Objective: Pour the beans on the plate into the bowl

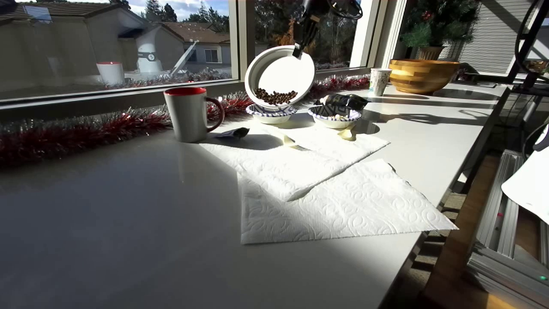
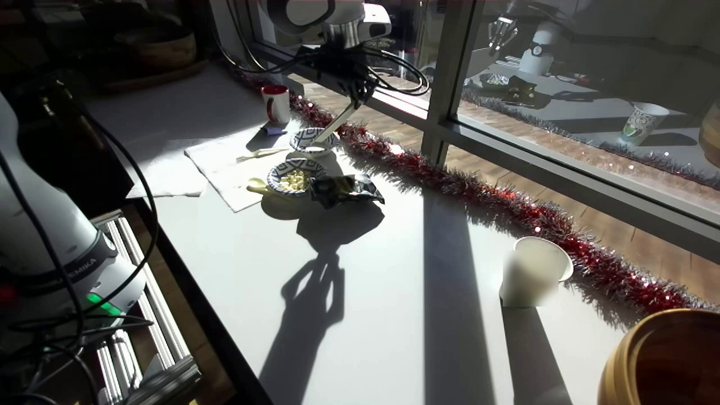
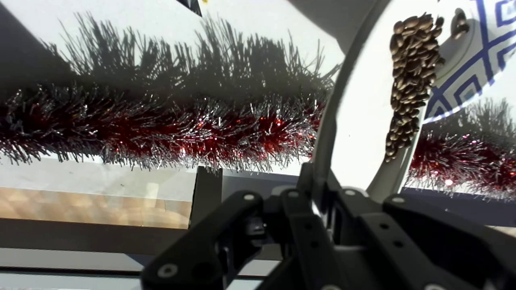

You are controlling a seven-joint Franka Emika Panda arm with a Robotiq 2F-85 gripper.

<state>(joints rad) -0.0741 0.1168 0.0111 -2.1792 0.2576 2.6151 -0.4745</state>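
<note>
My gripper (image 1: 297, 52) is shut on the rim of the white plate (image 1: 281, 73) and holds it up, tilted steeply. In an exterior view the plate (image 2: 336, 124) shows nearly edge-on below the gripper (image 2: 355, 101). The dark beans (image 1: 276, 97) are heaped along the plate's lower edge. The blue-patterned white bowl (image 1: 272, 117) stands on the table just under that edge; it also shows in an exterior view (image 2: 304, 138). In the wrist view the fingers (image 3: 318, 181) pinch the plate rim. A few beans (image 3: 459, 24) lie apart from the heap (image 3: 413, 76), near the bowl (image 3: 479, 60).
A similar bowl with pale food (image 2: 291, 179) stands beside the bowl, with a dark packet (image 2: 349, 190) against it. A red-lined mug (image 1: 188, 113), paper towels (image 1: 334, 201), a paper cup (image 1: 379, 81) and a wooden bowl (image 1: 422, 75) are around. Tinsel (image 2: 433, 169) lines the window.
</note>
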